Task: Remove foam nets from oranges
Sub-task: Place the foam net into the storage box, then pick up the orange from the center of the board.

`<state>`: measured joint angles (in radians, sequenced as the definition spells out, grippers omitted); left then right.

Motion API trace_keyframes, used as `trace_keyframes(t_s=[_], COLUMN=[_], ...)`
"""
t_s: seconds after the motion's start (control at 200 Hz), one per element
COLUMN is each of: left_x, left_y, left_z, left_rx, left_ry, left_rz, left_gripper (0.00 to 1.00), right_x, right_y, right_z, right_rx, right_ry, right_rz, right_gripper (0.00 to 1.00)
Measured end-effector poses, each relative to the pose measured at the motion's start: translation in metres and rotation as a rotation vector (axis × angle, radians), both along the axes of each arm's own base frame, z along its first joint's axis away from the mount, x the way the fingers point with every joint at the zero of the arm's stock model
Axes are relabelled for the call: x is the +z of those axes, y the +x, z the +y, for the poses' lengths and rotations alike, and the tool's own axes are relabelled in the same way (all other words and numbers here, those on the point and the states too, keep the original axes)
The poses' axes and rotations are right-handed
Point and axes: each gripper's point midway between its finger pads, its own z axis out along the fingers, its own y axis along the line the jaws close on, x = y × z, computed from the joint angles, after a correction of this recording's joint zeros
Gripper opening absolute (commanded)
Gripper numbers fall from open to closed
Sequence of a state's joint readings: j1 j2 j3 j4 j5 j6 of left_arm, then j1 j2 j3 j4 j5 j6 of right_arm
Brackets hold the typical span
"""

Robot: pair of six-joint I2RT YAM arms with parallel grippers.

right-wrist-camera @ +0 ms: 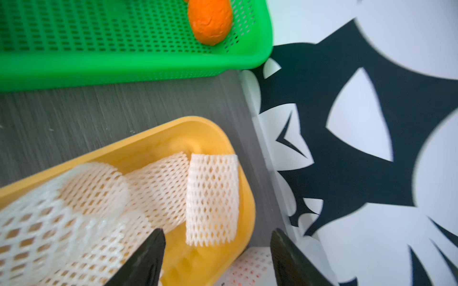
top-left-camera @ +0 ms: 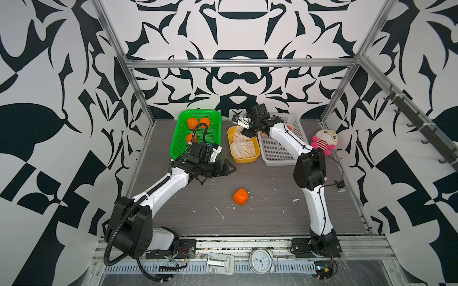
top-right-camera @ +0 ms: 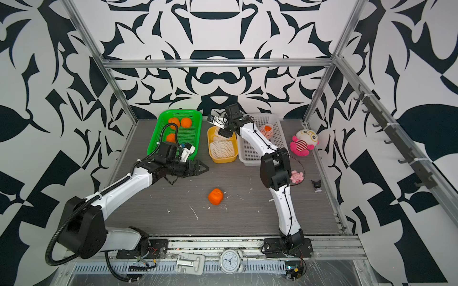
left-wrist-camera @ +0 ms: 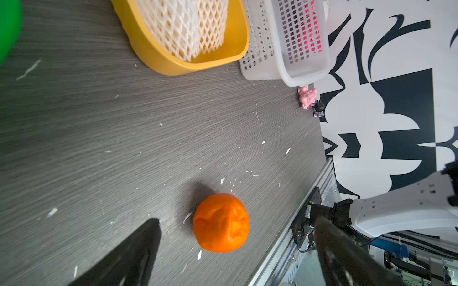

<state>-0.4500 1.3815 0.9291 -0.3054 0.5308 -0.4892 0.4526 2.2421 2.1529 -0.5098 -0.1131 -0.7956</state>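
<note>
1. Looking down at the table (top-left-camera: 272,218), I see one bare orange (top-left-camera: 240,196) lying alone on it. It is about midway between the side edges and nearer the front edge than the back, and it touches nothing.
2. The left gripper (top-left-camera: 229,168) hangs over the table between that fruit and the green basket (top-left-camera: 176,138). In its wrist view its fingers (left-wrist-camera: 138,247) are spread wide and hold nothing.
3. The green basket sits at the back edge toward the left corner and holds three oranges (top-left-camera: 192,122), all bare.
4. The yellow tray (top-left-camera: 244,160) stands just beside it, near the middle of the back edge. The flattened foam nets (top-left-camera: 244,147) are piled inside. I cannot count them.
5. The right gripper (top-left-camera: 248,133) hovers over the tray's back end with its fingers (right-wrist-camera: 148,250) apart, gripping nothing. One loose net (right-wrist-camera: 212,200) lies in the tray just past the tips.
6. The white basket (top-left-camera: 277,153) stands just beside the tray, on the tray's right. A wrapped orange (top-right-camera: 267,130) sits in the basket's back end.
7. A plush toy (top-left-camera: 324,142) sits near the right edge.
</note>
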Motion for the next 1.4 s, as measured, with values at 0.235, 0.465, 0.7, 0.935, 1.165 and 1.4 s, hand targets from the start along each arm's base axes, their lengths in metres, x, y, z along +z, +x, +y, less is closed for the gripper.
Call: trace_keyframes(t_s=[0.235,0.465,0.7,0.935,1.165,1.4], left_x=[-0.005,-0.017,-0.018,-0.024,-0.035,-0.045], left_y=[-0.015,-0.043,-0.059,-0.077,-0.091,-0.100], left_z=[-0.004,-0.009,-0.012,-0.037,-0.048,-0.057], left_rx=[-0.047,-0.112,-0.145,-0.235,-0.295,-0.332], left_ry=[0.088,0.206,0.296,0.375,0.456,0.540], left_rz=[0.019,0.025,0.018,0.046,0.100,0.116], left_gripper=[0.99,0.99,0.99,0.99,1.00,0.99], right_x=[0.084,0.043,-0.042,-0.075,-0.106,-0.119], right_y=[-0.065,-0.162,-0.244,-0.291,-0.302,-0.304], right_z=[-0.024,-0.052,-0.068,-0.099,-0.108,-0.108], right_rx=[-0.317,-0.520,-0.653,-0.759,-0.825,-0.843], right_ry=[0.277,0.466,0.457,0.538,0.569,0.583], right_rz=[0.012,0.203,0.395,0.460,0.506,0.524], right_gripper=[0.71,0.96,0.99,0.99,0.99,0.99])
